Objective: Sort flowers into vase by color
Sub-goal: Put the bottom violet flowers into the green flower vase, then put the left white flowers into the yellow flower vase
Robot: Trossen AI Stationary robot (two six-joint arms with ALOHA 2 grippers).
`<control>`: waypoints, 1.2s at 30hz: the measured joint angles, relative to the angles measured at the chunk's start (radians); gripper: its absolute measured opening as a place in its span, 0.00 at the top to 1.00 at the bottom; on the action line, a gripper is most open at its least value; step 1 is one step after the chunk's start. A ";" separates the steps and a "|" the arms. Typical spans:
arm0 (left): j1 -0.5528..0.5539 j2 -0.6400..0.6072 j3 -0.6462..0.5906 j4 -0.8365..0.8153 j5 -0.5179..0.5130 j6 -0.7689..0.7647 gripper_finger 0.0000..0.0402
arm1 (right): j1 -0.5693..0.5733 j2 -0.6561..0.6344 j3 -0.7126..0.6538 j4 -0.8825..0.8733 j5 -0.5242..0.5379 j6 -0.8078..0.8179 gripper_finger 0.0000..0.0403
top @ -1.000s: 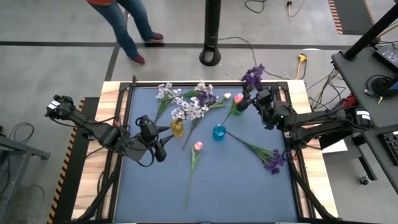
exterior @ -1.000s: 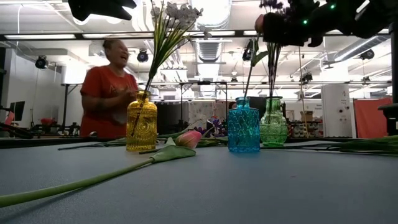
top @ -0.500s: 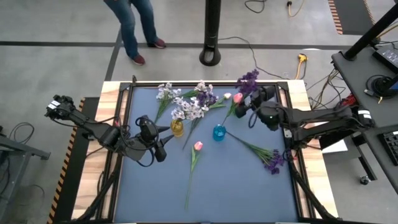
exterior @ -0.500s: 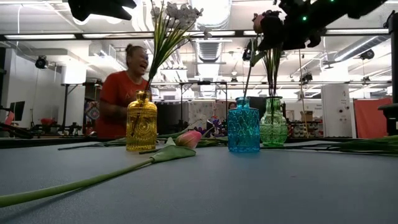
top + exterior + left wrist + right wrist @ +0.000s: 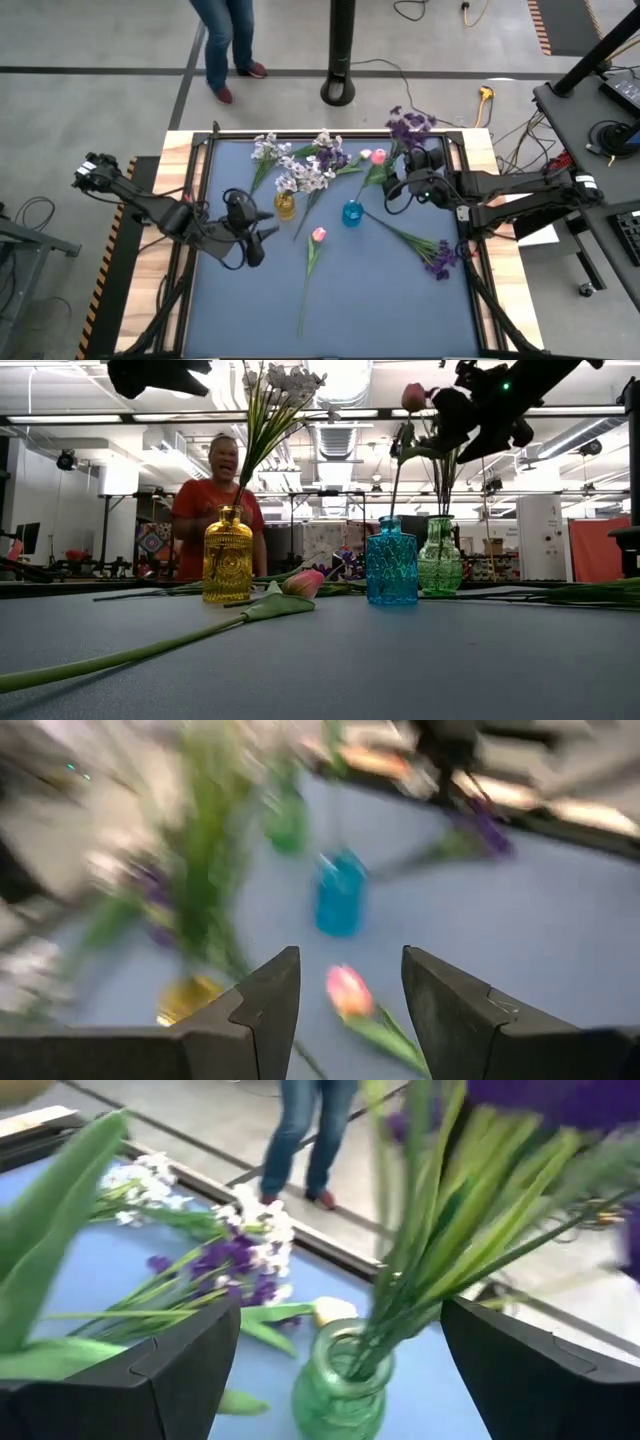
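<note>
Three vases stand mid-table. The yellow vase (image 5: 285,207) holds a white spray, and the blue vase (image 5: 352,213) holds a pink tulip (image 5: 380,157). In the green vase (image 5: 340,1380) stands a dark purple spray (image 5: 408,125). My right gripper (image 5: 395,190) is open just near of the green vase, its fingers apart on either side of the vase mouth in the right wrist view, touching nothing. My left gripper (image 5: 250,225) hangs open and empty left of the yellow vase. Beyond its fingers, a pink tulip (image 5: 348,992) lies flat on the table.
A purple spray (image 5: 440,255) lies on the table at the right. White and purple sprays (image 5: 320,160) lie along the far edge. The lying tulip's long stem (image 5: 303,300) runs toward the near edge. A person (image 5: 220,500) stands beyond the far edge.
My right gripper has come down a little by the green vase, shifted slightly toward the table's near edge and tipped from pointing steeply down to a shallower slant. The purple spray stays standing in the green vase. The person behind the table has walked toward the right.
</note>
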 joint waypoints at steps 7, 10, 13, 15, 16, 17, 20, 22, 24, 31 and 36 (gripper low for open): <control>0.000 0.018 0.118 -0.258 0.105 -0.121 0.60 | 0.004 0.000 0.000 -0.050 -0.095 0.028 0.16; 0.001 0.028 0.197 -0.460 0.125 -0.206 0.60 | 0.004 -0.004 0.002 -0.165 -0.169 0.101 0.16; 0.005 0.047 0.268 -0.666 0.084 -0.334 0.60 | 0.003 -0.007 0.022 -0.305 -0.176 0.184 0.16; 0.006 0.057 0.297 -0.764 0.042 -0.444 0.60 | 0.003 -0.007 0.036 -0.375 -0.176 0.210 0.16; 0.006 0.062 0.307 -0.796 0.038 -0.486 0.60 | 0.003 -0.007 0.042 -0.396 -0.175 0.211 0.16; 0.006 0.067 0.315 -0.810 0.037 -0.511 0.60 | 0.003 -0.007 0.047 -0.405 -0.173 0.210 0.16; 0.005 0.090 0.327 -0.812 0.036 -0.510 0.60 | 0.003 -0.007 0.053 -0.404 -0.165 0.181 0.16; 0.005 0.107 0.339 -0.812 0.035 -0.491 0.60 | 0.003 -0.007 0.053 -0.395 -0.153 0.157 0.16; 0.005 0.126 0.355 -0.812 0.034 -0.469 0.60 | 0.003 -0.007 0.053 -0.383 -0.152 0.135 0.16; 0.008 0.184 0.395 -0.836 0.010 -0.451 0.60 | 0.003 -0.008 0.082 -0.377 -0.184 0.116 0.16; 0.008 0.215 0.384 -0.870 0.032 -0.494 0.60 | 0.008 -0.008 0.144 -0.483 -0.273 0.172 0.16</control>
